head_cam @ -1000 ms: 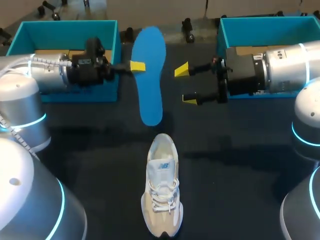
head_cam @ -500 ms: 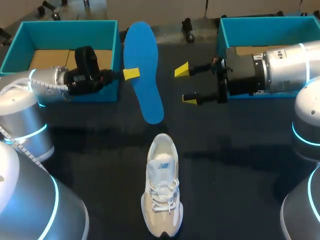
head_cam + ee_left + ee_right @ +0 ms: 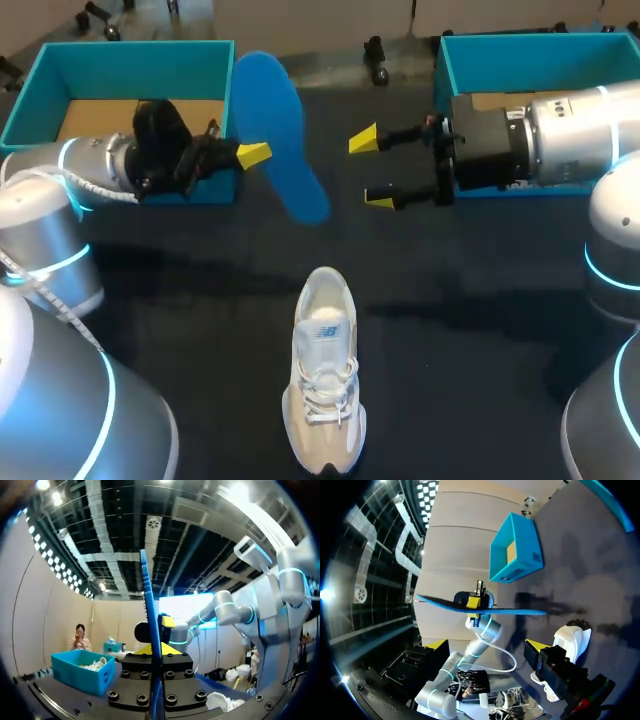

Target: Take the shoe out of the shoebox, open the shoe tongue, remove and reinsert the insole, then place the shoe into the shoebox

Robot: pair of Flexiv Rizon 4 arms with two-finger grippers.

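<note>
Down at the near side of the dark table (image 3: 480, 380), the shoe (image 3: 325, 370) sits upright on its sole, a pale laced sneaker with its toe toward the robot and its open collar facing away, well apart from both arms. Up past it, the right end effector (image 3: 370, 170) comes in from the right and hangs released, its two yellow tips spread wide with nothing between them. The right wrist view backs that up: the right end effector (image 3: 487, 645) stands open, with the shoe (image 3: 567, 640) lying just beside one finger's mount. Across the gap, the left end effector (image 3: 250, 155) is clenched on the insole (image 3: 280, 135), a blue one, pinched at its long edge and held up off the table on a slant, one end lifted toward the far side and the other dipping toward the middle. From the left wrist, the left end effector (image 3: 156, 650) has the insole (image 3: 150, 610) edge-on, a thin blue blade rising straight out from between the fingers. The right wrist camera catches the insole (image 3: 510, 611) side-on in the left end effector (image 3: 473, 601). Farthest back stand two teal boxes: the left shoebox (image 3: 120, 55), cardboard floor showing, with the left arm lying across its front, and the right shoebox (image 3: 520, 50), with the right arm over it.
</note>
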